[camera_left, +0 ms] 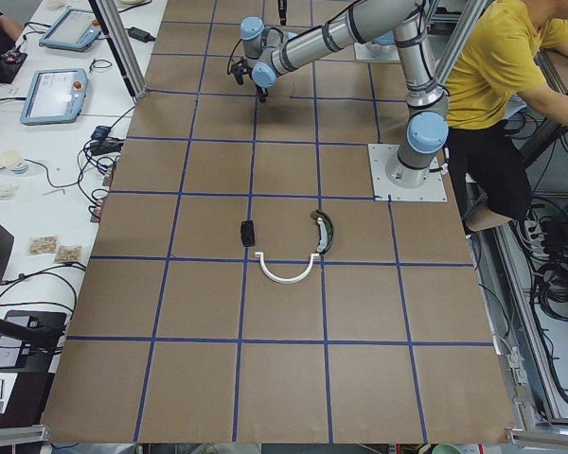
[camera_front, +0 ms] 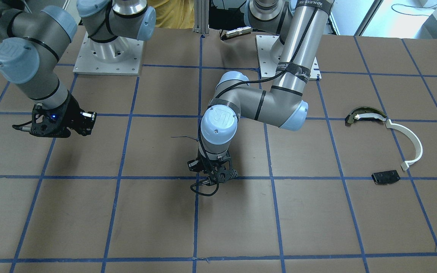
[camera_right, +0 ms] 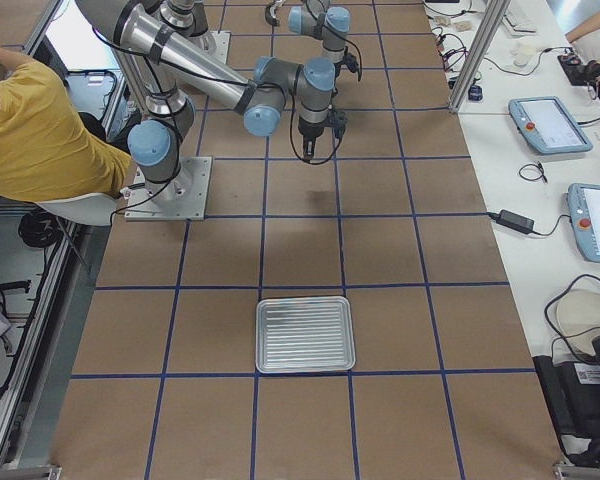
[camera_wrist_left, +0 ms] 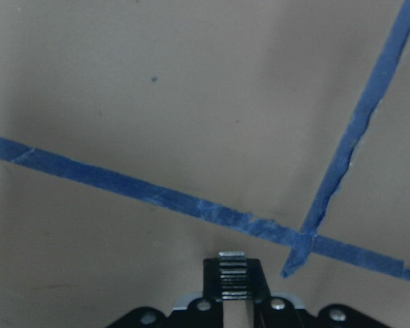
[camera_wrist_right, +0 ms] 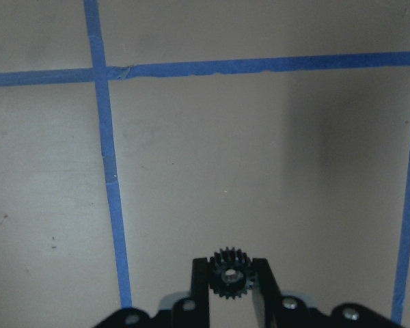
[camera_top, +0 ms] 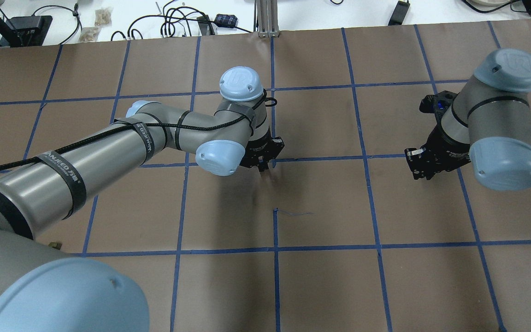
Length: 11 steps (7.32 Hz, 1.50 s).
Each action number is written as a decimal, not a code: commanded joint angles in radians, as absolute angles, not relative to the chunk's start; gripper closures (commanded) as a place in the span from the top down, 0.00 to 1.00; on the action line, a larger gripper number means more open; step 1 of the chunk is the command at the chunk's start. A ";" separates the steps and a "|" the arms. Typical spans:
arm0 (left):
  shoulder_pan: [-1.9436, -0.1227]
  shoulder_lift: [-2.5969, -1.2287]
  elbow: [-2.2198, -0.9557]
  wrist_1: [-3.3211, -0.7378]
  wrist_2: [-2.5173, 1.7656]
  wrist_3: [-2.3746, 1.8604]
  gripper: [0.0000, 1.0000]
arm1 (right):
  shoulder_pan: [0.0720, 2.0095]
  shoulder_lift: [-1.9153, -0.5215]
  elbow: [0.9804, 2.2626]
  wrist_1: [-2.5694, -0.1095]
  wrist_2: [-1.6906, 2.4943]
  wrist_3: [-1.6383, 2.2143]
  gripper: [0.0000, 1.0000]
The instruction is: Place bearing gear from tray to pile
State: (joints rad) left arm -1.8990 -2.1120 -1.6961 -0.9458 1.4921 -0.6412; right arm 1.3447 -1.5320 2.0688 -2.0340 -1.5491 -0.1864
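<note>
Left claw point(camera_wrist_left: 232, 277) and right claw point(camera_wrist_right: 230, 275) both point downward, each clamped.

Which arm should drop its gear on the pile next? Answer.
Left. The left pincer holds a small dark toothed metal gear and sits nearer the pile of loose parts; the right pincer hangs farther off.

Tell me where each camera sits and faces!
Left wrist: faces the table past left end effector, gripping edge-on gear.
Right wrist: likewise, past right end effector, gripping face-on gear.
Overhead: behind the robot's shoulders, facing forward-down; left arm left, right arm right.
Front-facing: across the table, facing the robot; arms swap sides.
Left side: table's left end, looking along it; pile near, arms far.
Right side: table's right end; tray near, arms far.
Shared: front-facing and left side show the pile.
</note>
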 commanded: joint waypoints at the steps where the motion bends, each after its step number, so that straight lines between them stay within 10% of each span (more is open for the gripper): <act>1: -1.844 -2.076 -1.683 -0.960 1.506 -0.525 0.00 | 1.365 -1.537 2.069 -2.033 -1.505 -0.137 0.00; 9: -1.070 -1.850 -1.666 -1.232 1.727 0.456 0.00 | 2.144 -1.149 1.843 -2.359 -1.509 0.762 0.00; 11: -0.869 -1.862 -1.748 -1.243 1.724 0.581 0.00 | 2.125 -1.120 1.830 -2.367 -1.532 0.657 0.25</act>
